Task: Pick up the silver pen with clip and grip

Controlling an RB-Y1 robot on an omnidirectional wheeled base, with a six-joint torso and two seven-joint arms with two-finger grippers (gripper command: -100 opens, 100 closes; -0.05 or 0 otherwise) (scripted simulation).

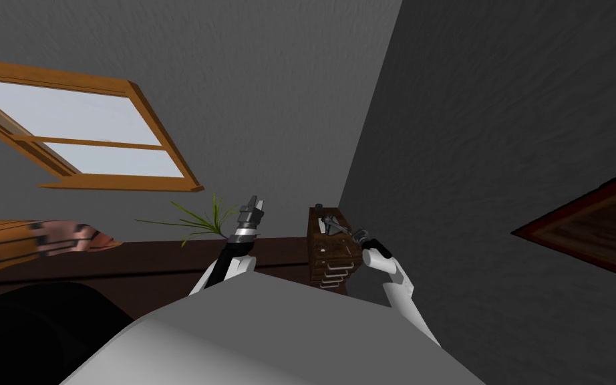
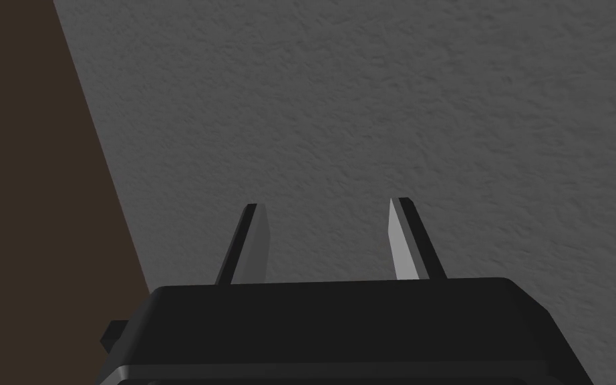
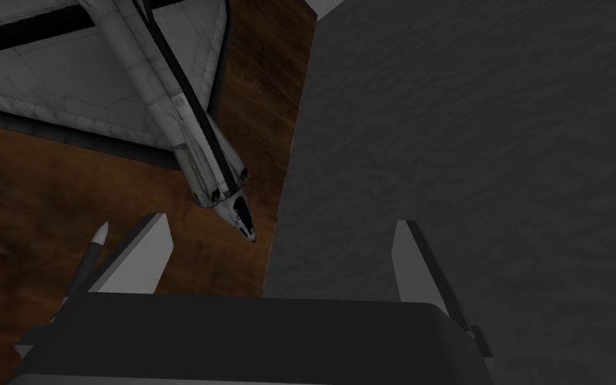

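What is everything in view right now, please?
Toy aircraft: one, grey-white with black markings, on chest, ahead of right gripper.
Pen: one, dark, white tip, beside right gripper.
Chest: one, brown, in wall corner.
Plant: one, green, on table.
Table: one, dark brown, below window.
Window: one, wooden frame, wall.
Cloth: one, orange-black, far left.
Left gripper: open, above table.
Right gripper: open, over chest.

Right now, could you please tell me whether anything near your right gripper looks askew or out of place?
Only mildly: the toy aircraft lies slantwise, its nose pointing across the brown wooden top, close to that top's edge. Nothing looks spilled or broken.
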